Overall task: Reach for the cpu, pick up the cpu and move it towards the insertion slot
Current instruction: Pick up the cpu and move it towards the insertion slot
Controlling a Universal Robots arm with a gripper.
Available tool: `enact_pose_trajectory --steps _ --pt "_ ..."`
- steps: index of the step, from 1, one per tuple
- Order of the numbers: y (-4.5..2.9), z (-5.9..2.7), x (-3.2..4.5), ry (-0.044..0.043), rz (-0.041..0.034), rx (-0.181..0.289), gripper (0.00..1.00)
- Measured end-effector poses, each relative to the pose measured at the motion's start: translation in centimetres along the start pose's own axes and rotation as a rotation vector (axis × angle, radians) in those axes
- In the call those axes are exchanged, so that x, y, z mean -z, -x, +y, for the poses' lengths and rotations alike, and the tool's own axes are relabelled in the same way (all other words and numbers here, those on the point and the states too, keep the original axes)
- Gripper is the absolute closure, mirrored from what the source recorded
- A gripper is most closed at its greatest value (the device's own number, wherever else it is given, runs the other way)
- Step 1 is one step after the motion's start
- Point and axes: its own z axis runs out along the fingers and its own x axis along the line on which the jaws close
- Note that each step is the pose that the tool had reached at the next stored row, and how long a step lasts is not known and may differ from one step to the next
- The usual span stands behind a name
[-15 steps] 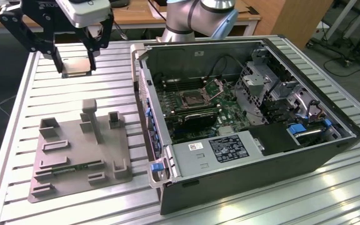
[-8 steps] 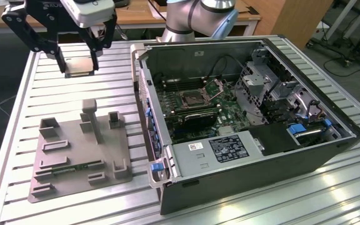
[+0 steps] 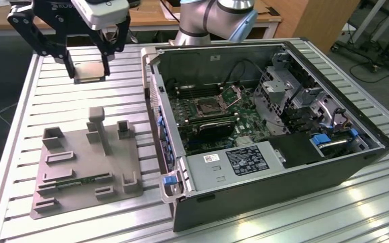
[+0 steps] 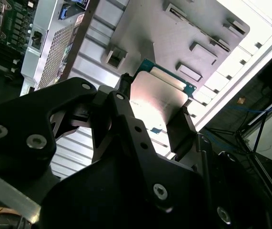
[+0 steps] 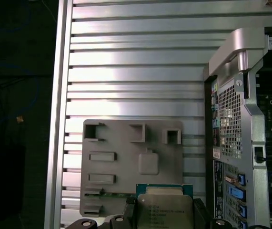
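Observation:
My gripper [image 3: 89, 70] hangs high over the table's far corner, on the exterior view's left, shut on the cpu [image 3: 90, 74]. The cpu is a thin square chip with a pale metal top, clamped by its edges between the black fingers [image 3: 65, 56]. Both wrist views show the chip [image 4: 156, 98] [image 5: 164, 210] held between the fingers, above the grey holder plate. The insertion slot [image 3: 204, 106] is a dark square socket with a silver frame on the green board inside the open computer case [image 3: 269, 172]. Its metal flap [image 3: 237, 93] stands tilted up. The gripper is well off from the slot, outside the case.
A grey holder plate [image 3: 79, 157] with raised brackets lies on the slatted metal table [image 3: 59, 101], below the gripper. A green memory stick [image 3: 79, 181] lies in it. The case wall [image 3: 155, 96] stands between gripper and socket. The arm's base [image 3: 208, 25] is behind the case.

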Motion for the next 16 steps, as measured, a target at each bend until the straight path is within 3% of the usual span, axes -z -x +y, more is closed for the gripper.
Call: enact_pose_trajectory --steps 16 --pt "0.99 0.02 -0.06 0.0000 -0.0001 0.000 0.46"
